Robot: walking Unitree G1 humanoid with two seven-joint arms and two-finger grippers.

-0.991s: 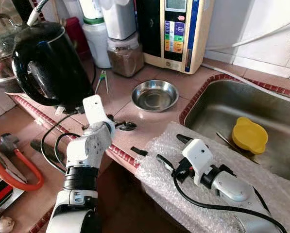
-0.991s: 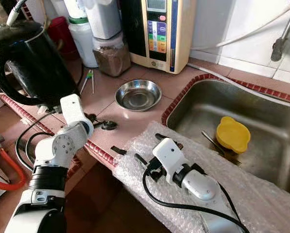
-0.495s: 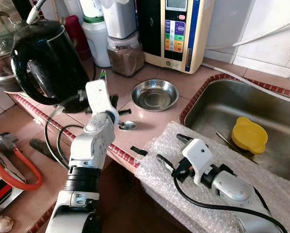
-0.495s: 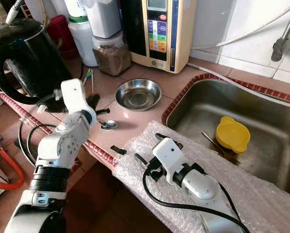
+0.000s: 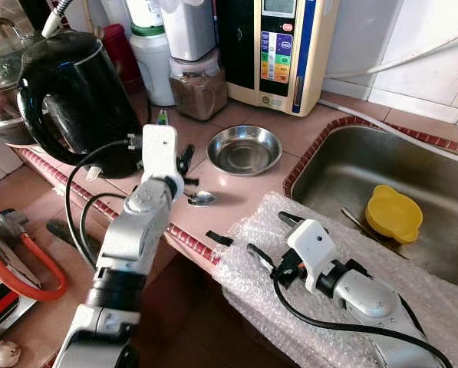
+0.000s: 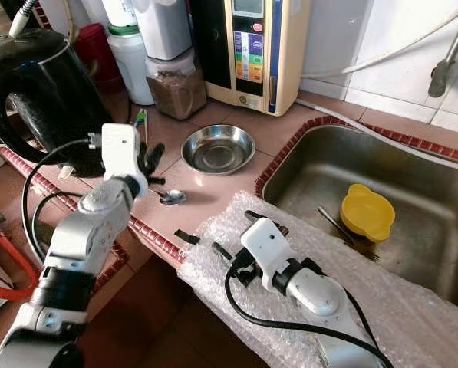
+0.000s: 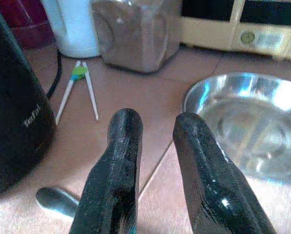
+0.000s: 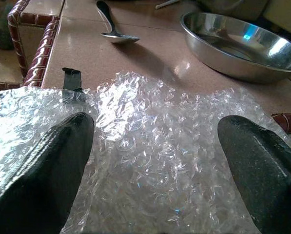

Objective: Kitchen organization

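Left gripper [image 5: 184,162], fingers slightly parted, is hovering at the spoon's [image 5: 201,198] 11 o'clock; thin, slippery steel, best pinched mid-handle.

The worktop [image 5: 236,188] is pinkish-brown tile edged with a dark red and white patterned border. A glossy black kettle [image 5: 75,96] stands on it, along with a shiny silver bowl [image 5: 244,149] and a silver spoon [image 5: 201,198]. White chopsticks [image 7: 78,87] carry a green clip. The water machine [image 5: 278,46] is cream with a black panel and coloured buttons. The sink [image 5: 351,176] is dull steel, holding a yellow lid [image 5: 394,213]. Clear bubble wrap [image 5: 252,268] glints white.
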